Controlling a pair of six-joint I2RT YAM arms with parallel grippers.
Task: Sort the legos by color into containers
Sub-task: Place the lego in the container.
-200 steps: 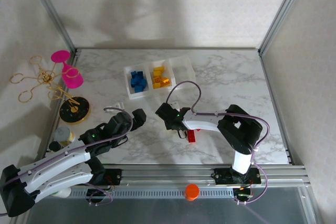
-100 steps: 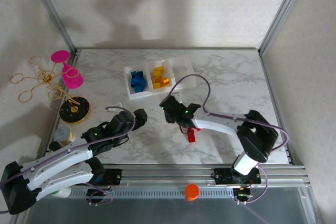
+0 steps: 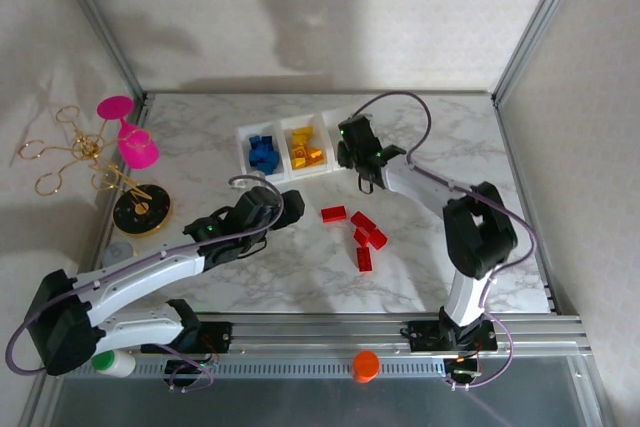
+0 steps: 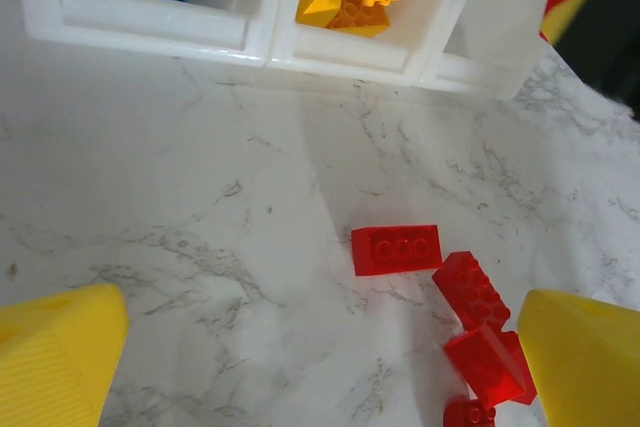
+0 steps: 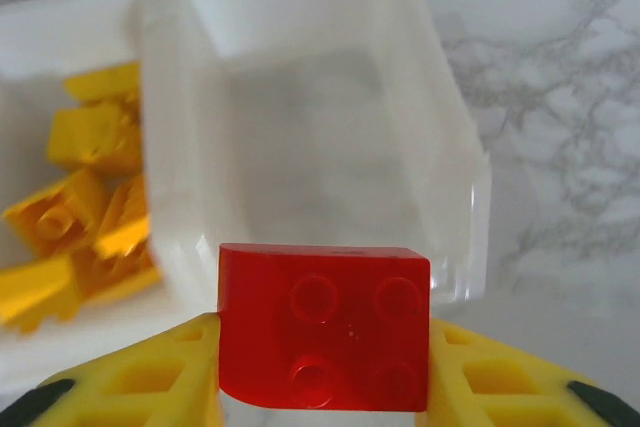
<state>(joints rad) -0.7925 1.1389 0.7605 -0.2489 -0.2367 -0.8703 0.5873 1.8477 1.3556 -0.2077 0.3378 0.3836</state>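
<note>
At the right bin (image 5: 300,137) of the 3 joined containers (image 3: 290,179), on the far side of the counter (image 3: 460,177), the right claw (image 5: 322,377) pinches 1 red brick (image 5: 322,327) between its yellow fingers (image 5: 150,377). Blue legos (image 3: 262,150) lie in the left bin, yellow legos (image 3: 305,152) in the middle 1. Nearer, the left claw (image 4: 320,357) hangs spread wide above loose red legos (image 4: 395,249) on the marble.

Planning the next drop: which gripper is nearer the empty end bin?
Right. The right gripper, shut on a red brick, is at the empty bin's near rim; the left gripper hangs closer to the robot over the table, above the loose red bricks.
</note>
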